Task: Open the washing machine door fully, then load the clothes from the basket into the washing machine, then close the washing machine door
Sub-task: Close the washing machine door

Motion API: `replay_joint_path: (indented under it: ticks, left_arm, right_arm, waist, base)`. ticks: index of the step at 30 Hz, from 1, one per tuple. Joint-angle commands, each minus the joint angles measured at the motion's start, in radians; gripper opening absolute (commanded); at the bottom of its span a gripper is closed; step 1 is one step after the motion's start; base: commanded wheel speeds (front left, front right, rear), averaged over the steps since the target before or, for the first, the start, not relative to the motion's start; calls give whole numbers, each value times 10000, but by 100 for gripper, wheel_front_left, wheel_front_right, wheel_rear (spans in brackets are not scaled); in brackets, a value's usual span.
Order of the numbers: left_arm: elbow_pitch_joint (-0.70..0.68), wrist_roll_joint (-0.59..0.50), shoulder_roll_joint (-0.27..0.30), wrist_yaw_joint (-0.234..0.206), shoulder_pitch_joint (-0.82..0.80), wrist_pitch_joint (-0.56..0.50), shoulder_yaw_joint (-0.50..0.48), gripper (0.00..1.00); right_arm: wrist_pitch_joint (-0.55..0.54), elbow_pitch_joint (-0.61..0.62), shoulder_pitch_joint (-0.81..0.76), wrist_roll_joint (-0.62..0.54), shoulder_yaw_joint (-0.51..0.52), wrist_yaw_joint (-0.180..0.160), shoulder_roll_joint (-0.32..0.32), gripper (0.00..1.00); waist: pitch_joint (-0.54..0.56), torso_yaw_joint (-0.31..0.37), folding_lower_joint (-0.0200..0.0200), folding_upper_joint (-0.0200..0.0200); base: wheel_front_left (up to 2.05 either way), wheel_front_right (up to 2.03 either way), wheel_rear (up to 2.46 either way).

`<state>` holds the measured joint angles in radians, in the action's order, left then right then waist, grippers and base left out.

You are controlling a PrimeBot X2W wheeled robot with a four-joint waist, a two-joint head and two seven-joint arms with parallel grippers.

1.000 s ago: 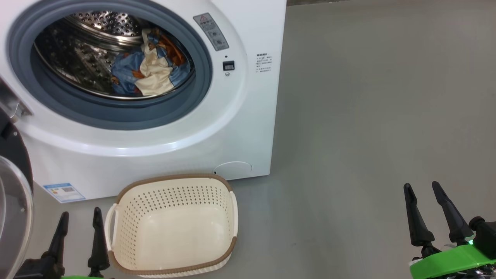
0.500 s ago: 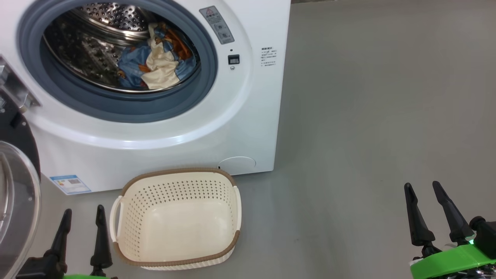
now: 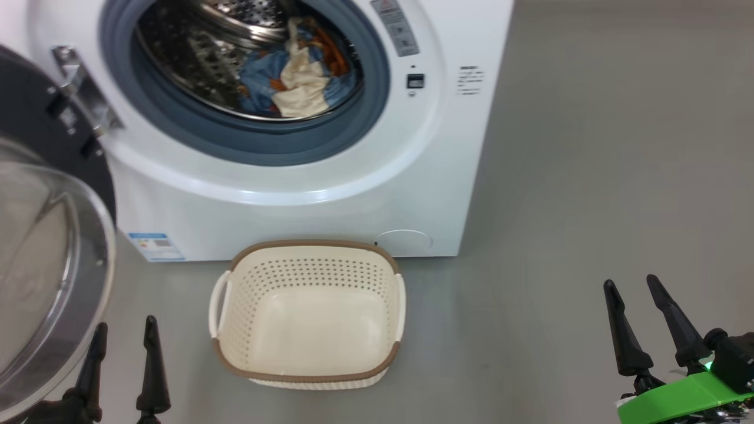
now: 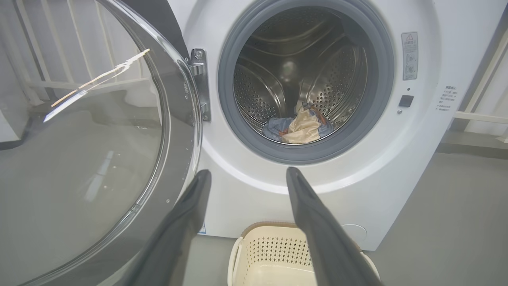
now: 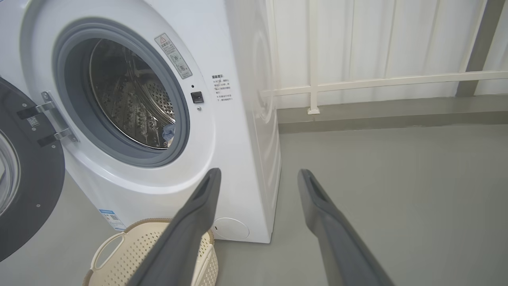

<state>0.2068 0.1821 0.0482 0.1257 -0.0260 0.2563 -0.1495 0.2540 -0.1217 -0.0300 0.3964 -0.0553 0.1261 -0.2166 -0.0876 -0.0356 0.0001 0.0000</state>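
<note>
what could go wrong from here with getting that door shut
The clothes lie near the drum's front lip; a fold may get pinched at the gasket when the washing machine door shuts.
That door has smooth domed glass; the open left end effector beside it may slip while pushing.
The basket stands just before the washing machine, so a reaching arm may knock it.

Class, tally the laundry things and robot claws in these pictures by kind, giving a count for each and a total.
Washing machine: 1
Door: 1
Basket: 1
Heap of clothes: 1
Claws, left claw and right claw: 2
Total: 6
</note>
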Motion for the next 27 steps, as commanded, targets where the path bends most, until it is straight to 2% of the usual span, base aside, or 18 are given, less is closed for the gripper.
replay_joint_path:
  ticks: [1, 15, 27]
  left_arm:
    - [-350, 55, 106, 50, -34, 55, -322, 100]
    - [-457, 544, 24, -175, 205, 55, -251, 100]
    - [-502, 789, 21, -407, 433, 55, -144, 100]
  right_arm:
    - [78, 271, 306, -187, -270, 46, -253, 100]
    - [78, 296, 653, -171, -947, 46, -585, 100]
    - [78, 233, 644, -145, -1341, 46, -617, 100]
  waist:
    - [-88, -576, -1, 0]
    - [-209, -2560, -1, 0]
    - [-80, -3510, -1, 0]
  base:
    - [0, 0, 0]
    - [0, 0, 0]
    - [0, 0, 0]
